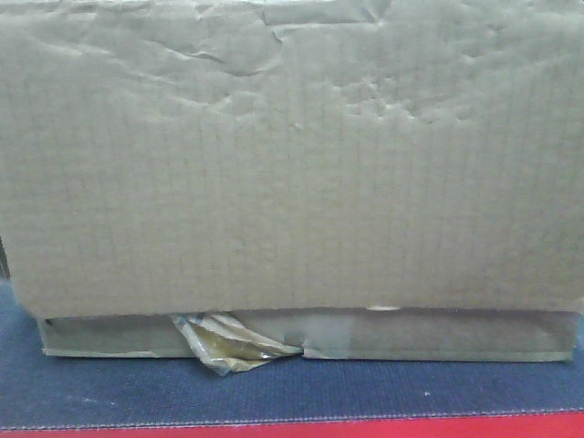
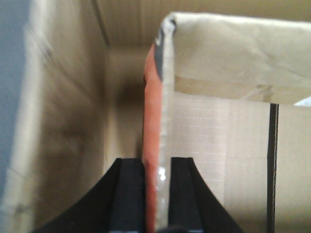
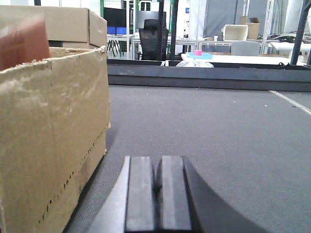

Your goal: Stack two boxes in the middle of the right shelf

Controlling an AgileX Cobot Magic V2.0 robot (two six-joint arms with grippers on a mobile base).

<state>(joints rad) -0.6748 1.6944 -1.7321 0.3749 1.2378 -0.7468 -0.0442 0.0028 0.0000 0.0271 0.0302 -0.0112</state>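
Observation:
A large brown cardboard box (image 1: 292, 164) with a creased face fills the front view. A ragged scrap of yellowish tape (image 1: 228, 342) hangs at its lower edge. In the left wrist view my left gripper (image 2: 156, 194) is shut on an upright wall of the box (image 2: 163, 97), which has an orange-red face and a pale edge; the box's inside lies behind it. My right gripper (image 3: 156, 167) is shut and empty, low over the grey carpet, just right of a box (image 3: 48, 136). A second box (image 3: 63, 24) stands farther back. The shelf is out of view.
Blue-grey carpet (image 1: 292, 392) runs under the box, with a red strip (image 1: 365, 429) at the bottom edge. A dark low ledge (image 3: 209, 76) crosses the floor ahead of the right gripper. Tables (image 3: 243, 58) and a black chair (image 3: 153, 41) stand beyond.

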